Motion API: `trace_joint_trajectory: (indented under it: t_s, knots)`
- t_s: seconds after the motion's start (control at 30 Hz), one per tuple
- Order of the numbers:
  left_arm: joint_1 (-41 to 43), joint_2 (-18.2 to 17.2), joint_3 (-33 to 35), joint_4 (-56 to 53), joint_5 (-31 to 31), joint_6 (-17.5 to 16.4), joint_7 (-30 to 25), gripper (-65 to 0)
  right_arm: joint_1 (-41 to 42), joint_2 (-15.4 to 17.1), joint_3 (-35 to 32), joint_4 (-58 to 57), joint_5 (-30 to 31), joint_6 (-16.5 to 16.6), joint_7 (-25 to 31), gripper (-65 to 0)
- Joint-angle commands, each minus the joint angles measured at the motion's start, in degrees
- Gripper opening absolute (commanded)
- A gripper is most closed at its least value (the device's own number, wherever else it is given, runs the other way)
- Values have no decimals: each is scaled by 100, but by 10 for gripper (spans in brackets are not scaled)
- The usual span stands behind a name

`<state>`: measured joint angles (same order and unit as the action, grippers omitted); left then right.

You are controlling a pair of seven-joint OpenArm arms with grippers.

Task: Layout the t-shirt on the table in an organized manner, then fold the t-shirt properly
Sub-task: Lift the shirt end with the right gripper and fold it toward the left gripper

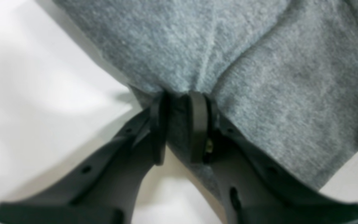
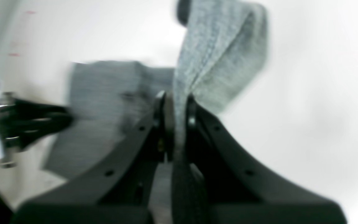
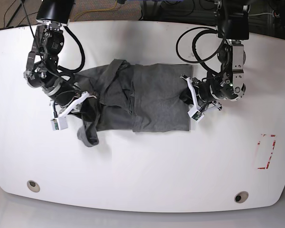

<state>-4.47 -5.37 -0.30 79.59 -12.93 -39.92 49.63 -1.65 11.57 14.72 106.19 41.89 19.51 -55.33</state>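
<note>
White worktop point(image 3: 142, 161) carried the rumpled t-shirt point(image 3: 152, 102). Left end effector point(image 1: 180, 124) pinched its edge; right end effector point(image 2: 174, 124) pinched a raised fold.

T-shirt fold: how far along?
Done: part of the folding. The t-shirt lies bunched and overlapped on the table, its left end trailing in a rumpled tail. In hand: the left gripper and right gripper each have their jaws pinched on fabric at opposite ends. Left: folding the left end over, then tidying.
</note>
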Motion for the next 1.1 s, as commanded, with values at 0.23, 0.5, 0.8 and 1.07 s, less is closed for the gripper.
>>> trace_joint_trajectory:
  t_s: [0.23,0.5,0.8,1.07]
  knots:
    - [3,154,69,-122,304,-8,466,-547,125,-458,-518,462,132,40,140,-650]
    - [-146,198,69,-306,286,-8,466,-547,266,-960,-1072,365,114,40,148,-650]
    - [-208,497,69,-333,295,-8,466,-547,565,-1346,-1283,-206,114,40,236,-650]
    - [-199,541,69,-333,295,-8,466,-547,732,-1469,-1292,-707,114,32,456,-650]
